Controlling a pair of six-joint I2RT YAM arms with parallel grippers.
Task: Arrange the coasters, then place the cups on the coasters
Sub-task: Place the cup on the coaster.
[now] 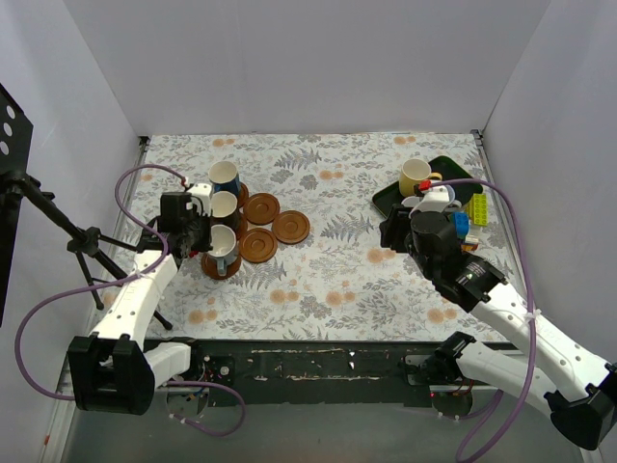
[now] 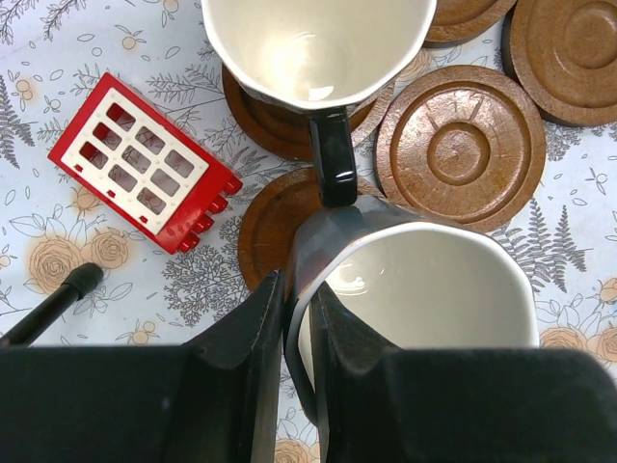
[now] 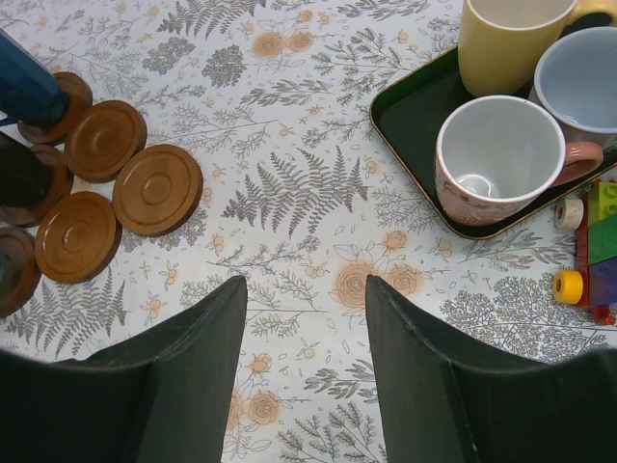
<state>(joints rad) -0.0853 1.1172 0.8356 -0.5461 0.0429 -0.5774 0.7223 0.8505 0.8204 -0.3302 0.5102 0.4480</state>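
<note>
My left gripper (image 2: 297, 318) is shut on the rim of a grey-blue cup (image 2: 429, 289), which is over a coaster (image 2: 262, 227); I cannot tell whether they touch. Beyond it a cup with a black handle (image 2: 318, 48) stands on another coaster, and a dark blue cup (image 1: 225, 177) stands behind that. Three bare coasters (image 1: 261, 208) (image 1: 290, 227) (image 1: 258, 245) lie to their right. My right gripper (image 3: 307, 289) hangs open over the tablecloth with nothing between its fingers. Yellow (image 3: 506, 43), pink (image 3: 496, 159) and pale blue (image 3: 583, 82) cups stand in the dark green tray (image 3: 410, 121).
A red toy block (image 2: 145, 174) lies left of the cups. Coloured blocks (image 3: 598, 241) sit beside the tray at the right wall. A black tripod (image 1: 87, 241) stands at the table's left edge. White walls close in three sides.
</note>
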